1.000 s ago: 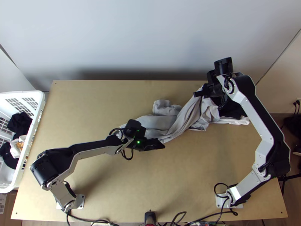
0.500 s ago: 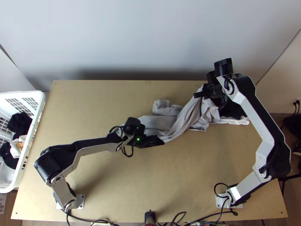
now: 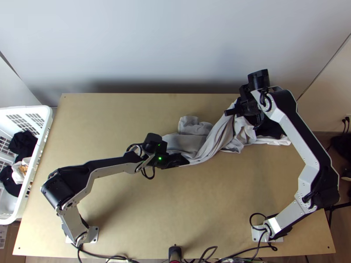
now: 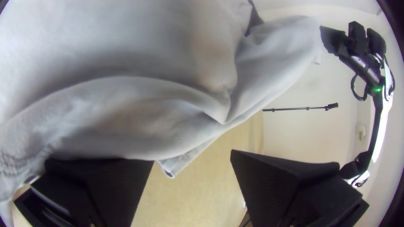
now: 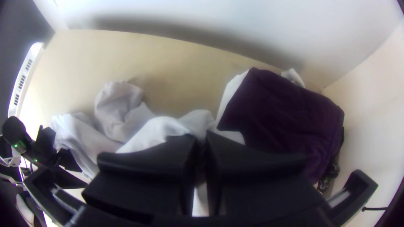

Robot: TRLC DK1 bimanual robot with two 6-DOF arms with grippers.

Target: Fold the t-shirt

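Pale grey cloth t-shirt (image 3: 213, 139), bunched in long creases across the light wooden surface (image 3: 206, 201); my black right end effector (image 3: 228, 112) grips its raised end, my black left end effector (image 3: 185, 161) stands open.

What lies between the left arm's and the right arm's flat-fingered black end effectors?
The light grey cloth t-shirt, bunched in long folds, stretches between the left end effector and the right end effector; the top view shows this.
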